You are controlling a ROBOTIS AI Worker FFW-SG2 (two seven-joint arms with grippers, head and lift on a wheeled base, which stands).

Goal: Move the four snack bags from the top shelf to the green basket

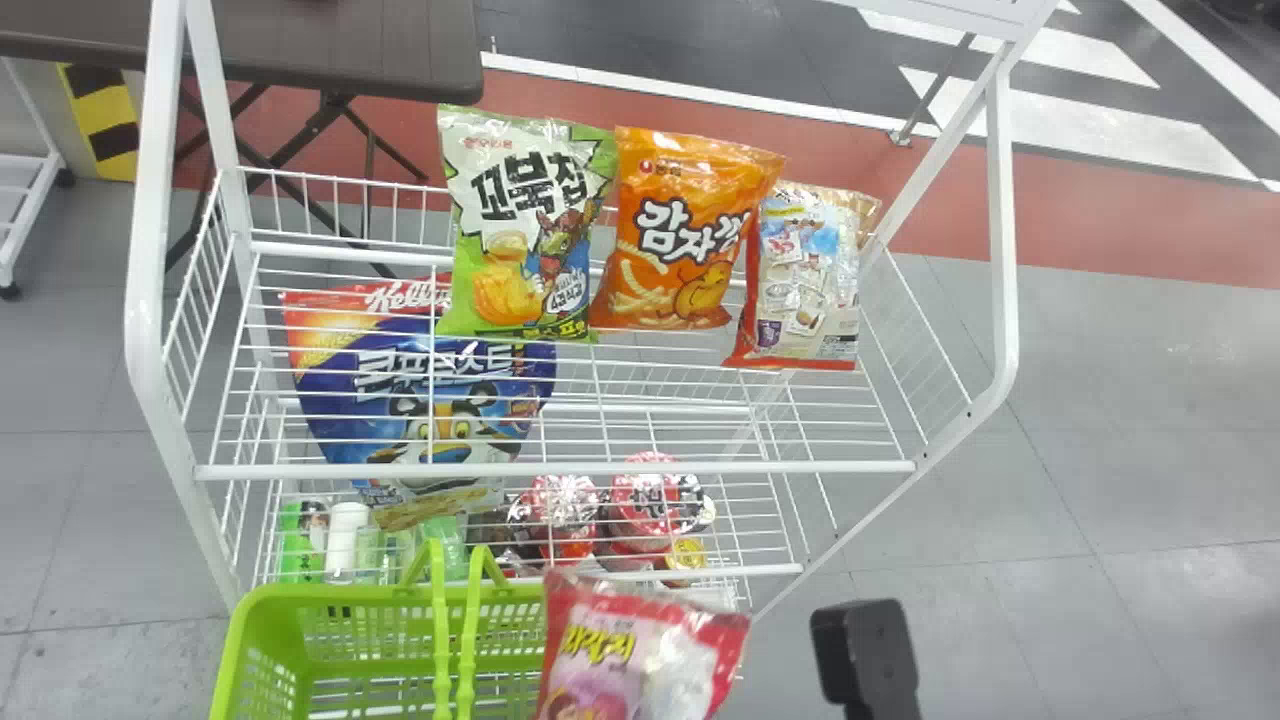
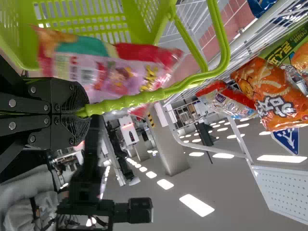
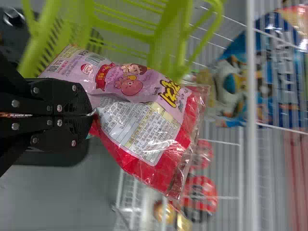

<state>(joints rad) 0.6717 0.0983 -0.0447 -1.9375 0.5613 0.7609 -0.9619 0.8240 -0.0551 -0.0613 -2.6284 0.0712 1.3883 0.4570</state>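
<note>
pillowy pink-red plastic snack bag is clenched in black right gripper; black left gripper clamps looped green handle, probably steadying perforated green plastic basket.

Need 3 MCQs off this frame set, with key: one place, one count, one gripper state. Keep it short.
1. Where is the blue bag?
A) in the green basket
B) on the top shelf
C) under the top shelf

2. How many snack bags are on the top shelf?
A) two
B) three
C) four

3. What is the state of the right gripper?
A) shut on the pink bag
B) open, holding nothing
C) shut on the basket handle

Key:
1 C: in the head view, the top shelf's wires run across the front of it.
2 B: a green bag, an orange bag and a beige-and-red bag are there, side by side.
3 A: in the right wrist view, its fingers are together with the bag's edge at their tips.
</note>
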